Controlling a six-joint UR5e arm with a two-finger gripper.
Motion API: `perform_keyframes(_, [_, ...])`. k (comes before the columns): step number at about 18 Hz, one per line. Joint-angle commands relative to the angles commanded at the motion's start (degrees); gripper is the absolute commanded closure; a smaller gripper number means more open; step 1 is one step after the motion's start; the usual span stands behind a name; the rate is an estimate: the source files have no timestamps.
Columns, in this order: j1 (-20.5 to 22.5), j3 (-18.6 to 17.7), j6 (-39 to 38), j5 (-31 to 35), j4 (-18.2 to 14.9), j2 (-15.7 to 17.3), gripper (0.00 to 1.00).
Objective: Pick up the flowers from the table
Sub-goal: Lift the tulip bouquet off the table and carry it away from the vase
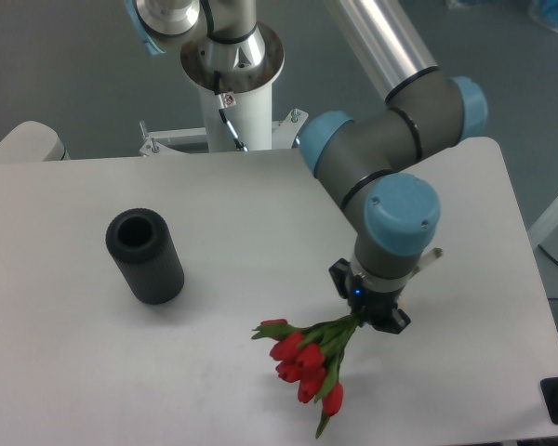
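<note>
table [93, 372]: large white top, rounded corners, carries the black cylinder.

arm [391, 158]: ur5e reaches down from the upper middle of the frame toward the front right part of the table, wrist pointing downward.

black ribbed cylinder [146, 255]: lies on the left half of the table, open end up and toward the camera, well apart from the arm. not part of the task.

flowers [307, 362]: about 5 red tulip buds with green leaves, heads fanned toward the lower left. the stems run up and right under the wrist; a pale stem end shows on the far side of the wrist.

pincer [372, 314]: closed on the stems of the flowers, just above the leaves; the fingertips themselves are mostly hidden by the wrist and the foliage.

progress, as a judgement: the grasp looks done. the bunch hangs from the pincer and the buds seem to sit clear of the table, though from this 1 view i cannot tell whether the lowest bud touches the surface. what remains, if anything, is more height and a steady hold; the tied stems are thin and could slip or swing.
</note>
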Motion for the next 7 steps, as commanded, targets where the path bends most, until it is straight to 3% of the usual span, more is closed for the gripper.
perform_keyframes(7, [0.71, 0.71, 1.41, -0.09, -1.15, -0.18, 1.00])
